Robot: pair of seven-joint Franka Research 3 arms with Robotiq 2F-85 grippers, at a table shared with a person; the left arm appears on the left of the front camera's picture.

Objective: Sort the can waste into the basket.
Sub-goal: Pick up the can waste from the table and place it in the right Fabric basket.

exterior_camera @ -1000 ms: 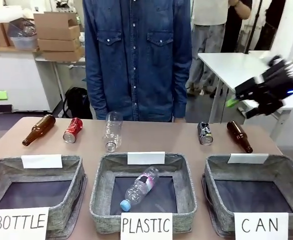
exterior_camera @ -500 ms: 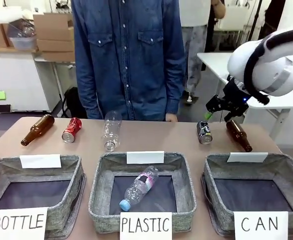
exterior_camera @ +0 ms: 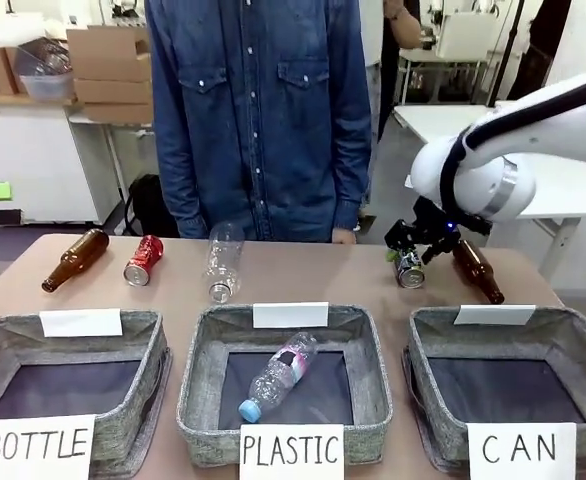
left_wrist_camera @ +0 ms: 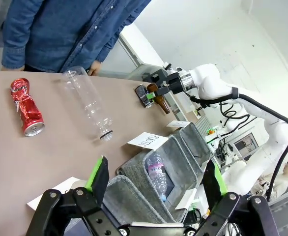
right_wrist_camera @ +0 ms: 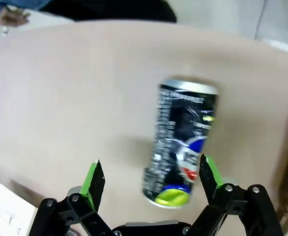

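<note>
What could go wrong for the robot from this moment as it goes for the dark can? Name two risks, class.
1. The dark can lies on its side on the table under the open right gripper. Being round, it may roll away when the fingers close on it.
2. A brown bottle lies close beside the can, so a finger might knock it and set it rolling.

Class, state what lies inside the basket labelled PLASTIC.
The PLASTIC basket holds one clear bottle with a blue cap. Its front wall and label hide the floor's near strip.
</note>
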